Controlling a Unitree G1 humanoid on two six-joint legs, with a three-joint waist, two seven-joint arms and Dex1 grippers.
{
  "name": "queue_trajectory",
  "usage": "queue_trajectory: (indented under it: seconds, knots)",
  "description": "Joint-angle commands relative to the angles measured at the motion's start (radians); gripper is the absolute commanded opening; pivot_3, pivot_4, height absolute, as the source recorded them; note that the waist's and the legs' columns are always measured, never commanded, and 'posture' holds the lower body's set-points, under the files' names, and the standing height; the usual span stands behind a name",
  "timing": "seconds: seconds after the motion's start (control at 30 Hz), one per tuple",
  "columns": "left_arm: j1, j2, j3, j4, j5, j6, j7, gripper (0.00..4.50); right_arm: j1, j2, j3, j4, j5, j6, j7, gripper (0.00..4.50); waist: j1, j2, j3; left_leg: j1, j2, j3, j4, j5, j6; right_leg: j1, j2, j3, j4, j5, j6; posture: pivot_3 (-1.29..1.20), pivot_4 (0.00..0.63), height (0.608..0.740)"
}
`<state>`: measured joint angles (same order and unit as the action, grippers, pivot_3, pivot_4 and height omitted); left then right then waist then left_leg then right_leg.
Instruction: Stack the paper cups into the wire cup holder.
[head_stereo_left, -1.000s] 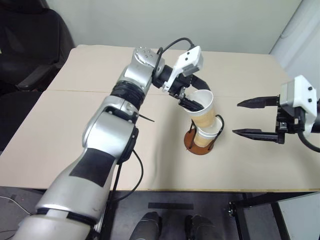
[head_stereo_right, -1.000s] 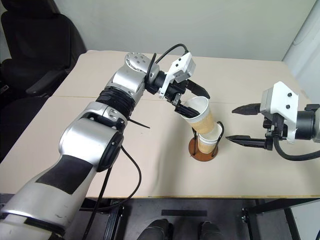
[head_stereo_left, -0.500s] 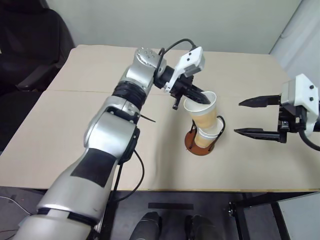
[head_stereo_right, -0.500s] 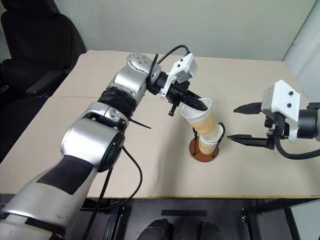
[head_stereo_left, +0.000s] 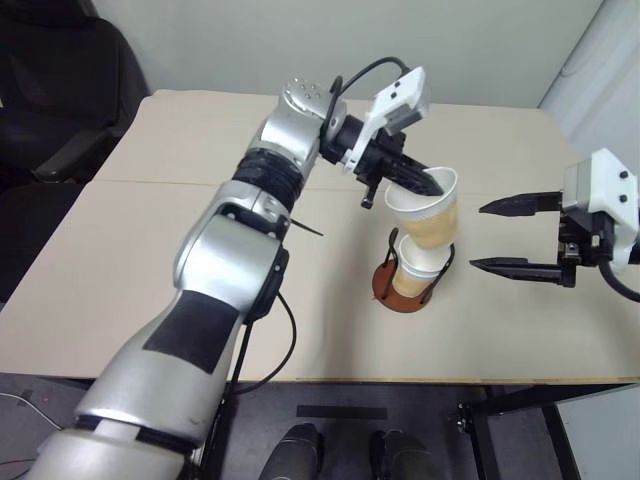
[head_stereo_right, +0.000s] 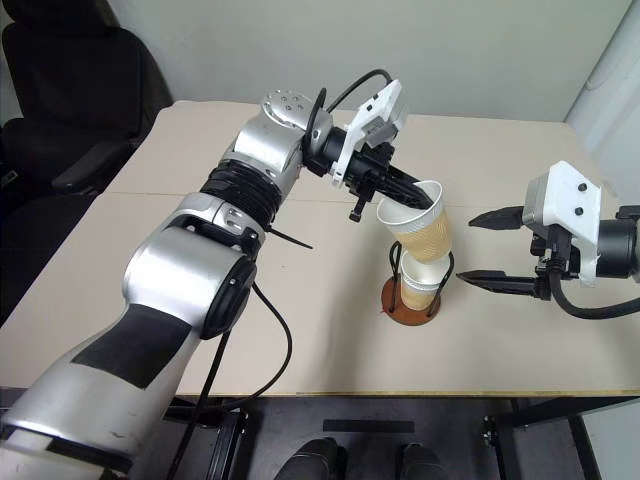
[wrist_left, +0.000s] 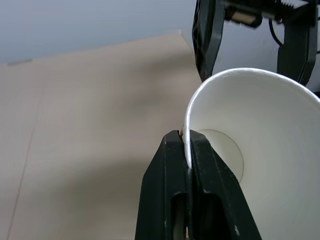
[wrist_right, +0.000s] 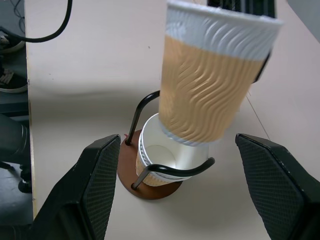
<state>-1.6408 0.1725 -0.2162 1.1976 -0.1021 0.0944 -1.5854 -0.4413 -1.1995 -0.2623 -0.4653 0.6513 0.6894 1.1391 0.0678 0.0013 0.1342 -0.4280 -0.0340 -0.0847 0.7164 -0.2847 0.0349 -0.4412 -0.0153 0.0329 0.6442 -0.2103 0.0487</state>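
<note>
The left gripper, pinching a paper cup's rim, holds it tilted just above the wire cup holder; next, straighten, lower, nest it; the right gripper, spread, waits beside the holder

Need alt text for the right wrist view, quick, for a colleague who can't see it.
A tan ribbed paper cup with a white rim band hangs tilted, its bottom just above a second paper cup seated in the black wire holder on a reddish-brown disc base. The right gripper's two black fingers stand open either side, above the beige table.
</note>
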Motion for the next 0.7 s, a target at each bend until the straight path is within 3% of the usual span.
queue_trajectory:
  seconds: [0.03, 0.7]
  knots:
    - [0.002, -0.005, -0.028, -0.022, -0.007, -0.015, -0.029, 0.02, 0.004, -0.017, -0.053, -0.018, 0.011, 0.000, -0.007, 3.73, 0.000, 0.000, 0.000, 0.000, 0.000, 0.000, 0.000, 0.000, 0.000, 0.000, 0.000, 0.000, 0.000, 0.000, 0.000, 0.00, 0.150, 0.740]
    - [0.051, -0.026, -0.034, -0.005, 0.106, -0.118, -0.019, 0.02, 0.015, -0.011, -0.051, -0.031, 0.025, 0.003, -0.035, 3.73, 0.000, 0.000, 0.000, 0.001, 0.000, 0.005, 0.001, -0.001, 0.002, 0.000, -0.001, 0.002, 0.000, -0.001, 0.002, 0.00, 0.150, 0.740]
